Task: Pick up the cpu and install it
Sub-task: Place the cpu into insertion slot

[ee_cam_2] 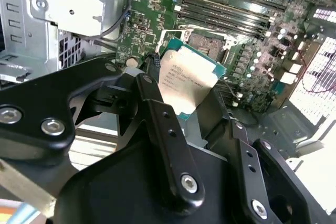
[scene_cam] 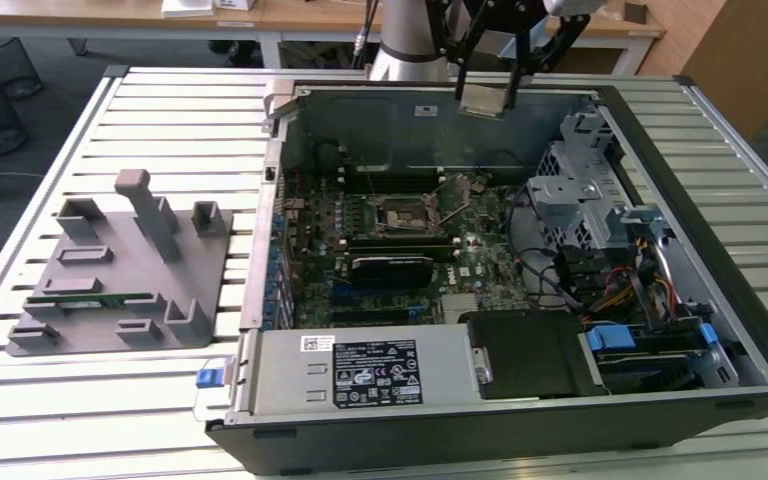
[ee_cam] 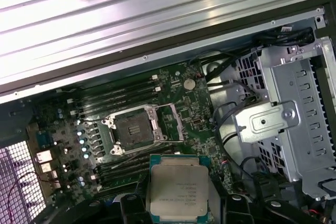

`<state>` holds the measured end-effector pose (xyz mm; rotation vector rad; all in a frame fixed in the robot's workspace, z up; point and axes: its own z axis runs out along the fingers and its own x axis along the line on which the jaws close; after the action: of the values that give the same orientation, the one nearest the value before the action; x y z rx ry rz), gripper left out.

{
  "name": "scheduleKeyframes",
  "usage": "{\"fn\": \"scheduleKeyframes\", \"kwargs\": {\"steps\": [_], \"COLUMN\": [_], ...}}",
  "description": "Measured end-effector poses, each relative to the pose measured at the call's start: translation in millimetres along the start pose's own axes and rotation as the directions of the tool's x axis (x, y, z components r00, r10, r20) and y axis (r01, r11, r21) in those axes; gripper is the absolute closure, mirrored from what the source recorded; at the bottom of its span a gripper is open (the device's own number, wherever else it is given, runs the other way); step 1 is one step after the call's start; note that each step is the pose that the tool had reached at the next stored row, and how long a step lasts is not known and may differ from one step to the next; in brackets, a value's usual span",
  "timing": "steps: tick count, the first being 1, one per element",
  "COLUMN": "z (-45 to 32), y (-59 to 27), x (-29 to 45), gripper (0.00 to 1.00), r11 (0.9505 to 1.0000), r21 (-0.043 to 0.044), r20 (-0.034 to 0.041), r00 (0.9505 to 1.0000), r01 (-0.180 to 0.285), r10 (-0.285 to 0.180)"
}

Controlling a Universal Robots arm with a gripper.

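— Fingers point(scene_cam: 463, 78) first: spread or closed?

— Closed on the cpu point(scene_cam: 484, 100). In the second wrist view the black fingers point(ee_cam_2: 157, 108) pinch the cpu point(ee_cam_2: 186, 80) by two opposite edges, its pale metal top turned toward the camera. The first wrist view shows the same grip, with the cpu point(ee_cam: 177, 190) sitting between the fingers point(ee_cam: 131, 205).

— Where does the chip hang?

— In the air, touching nothing but the fingers. In the exterior view it shows against the far wall of the computer case point(scene_cam: 491, 445), at about one o'clock from the socket point(scene_cam: 404, 212) and well apart from it.

— And the socket itself?

— It lies on the green motherboard point(scene_cam: 344, 215), its dark middle uncovered and a metal frame round it. In the first wrist view the socket point(ee_cam: 134, 129) is apart from the chip. In the second wrist view the chip covers part of the socket point(ee_cam_2: 202, 38).

— What else is inside the case?

— In the exterior view, a power supply point(scene_cam: 357, 372) lies at six o'clock from the socket, along the near wall. A silver drive cage point(scene_cam: 564, 190) stands at three o'clock; the first wrist view shows that cage point(ee_cam: 286, 121) too.

— Outside the case?

— A grey fixture point(scene_cam: 131, 280) rests on the slatted tabletop point(scene_cam: 171, 120), at nine o'clock from the case. A green memory stick point(scene_cam: 77, 298) lies in it, toward its near end.
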<state>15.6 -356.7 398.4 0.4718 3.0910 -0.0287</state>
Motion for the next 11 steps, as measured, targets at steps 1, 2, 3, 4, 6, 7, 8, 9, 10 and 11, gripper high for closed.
{"fn": "scheduleKeyframes", "kwargs": {"steps": [1, 2, 3, 4, 6, 7, 8, 9, 10, 11], "z": [0.1, 0.1, 0.2, 0.3, 0.4, 0.5, 0.6, 0.7, 0.7, 0.8], "y": [0.0, 0.0, 0.0, 0.0, 0.0, 0.0, 0.0, 0.0, 0.0, 0.0], "x": [0.0, 0.0, 0.0, 0.0, 0.0, 0.0, 0.0, 0.0, 0.0, 0.0], "gripper": [0.47, 0.47, 0.47, 0.47, 0.47, 0.47, 0.47, 0.47, 0.47, 0.47], "r11": [1.0000, 0.9999, 0.9997, 0.9994, 0.9987, 0.9982, 0.9977, 0.9971, 0.9965, 0.9959], "r21": [0.0001, 0.0003, 0.0004, 0.0006, 0.0009, 0.0010, 0.0012, 0.0013, 0.0014, 0.0015], "r20": [-0.0001, -0.0002, -0.0004, -0.0005, -0.0008, -0.0009, -0.0010, -0.0011, -0.0013, -0.0014], "r00": [1.0000, 0.9999, 0.9997, 0.9994, 0.9987, 0.9982, 0.9977, 0.9971, 0.9965, 0.9959], "r01": [-0.008, -0.017, -0.026, -0.035, -0.052, -0.060, -0.068, -0.076, -0.084, -0.091], "r10": [0.008, 0.017, 0.026, 0.035, 0.052, 0.060, 0.068, 0.076, 0.084, 0.091]}}
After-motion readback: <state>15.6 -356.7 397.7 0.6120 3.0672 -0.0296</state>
